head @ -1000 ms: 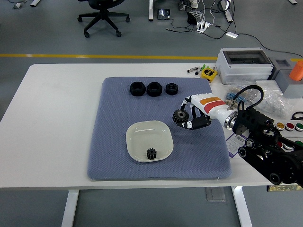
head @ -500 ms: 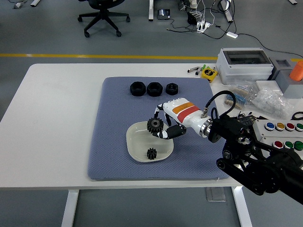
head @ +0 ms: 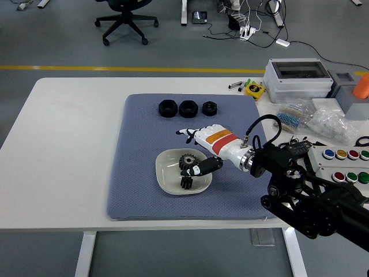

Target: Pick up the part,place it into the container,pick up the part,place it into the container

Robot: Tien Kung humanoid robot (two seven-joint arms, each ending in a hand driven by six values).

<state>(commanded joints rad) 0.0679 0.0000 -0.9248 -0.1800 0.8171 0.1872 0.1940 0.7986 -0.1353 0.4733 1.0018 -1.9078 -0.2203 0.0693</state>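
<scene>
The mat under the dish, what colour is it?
The mat is blue-grey with a fine dotted weave, in the head view.

Black gears point(head: 186, 161), cream dish point(head: 167, 171), blue mat point(head: 138, 161) (dotted weave)

White right hand point(head: 203, 147) (orange-red band), black fingers, looping cable.

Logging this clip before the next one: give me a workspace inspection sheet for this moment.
Surface: white table with blue-grey mat.
Job's things: two black gears in the shallow white dish; three black nuts at the mat's far edge.
Clutter: grey box, button panel, plastic bags.
Hands: right hand open over the dish; left not in view.
Cables: black cable at the wrist.
Surroundings: office chair, floor cables.
</scene>
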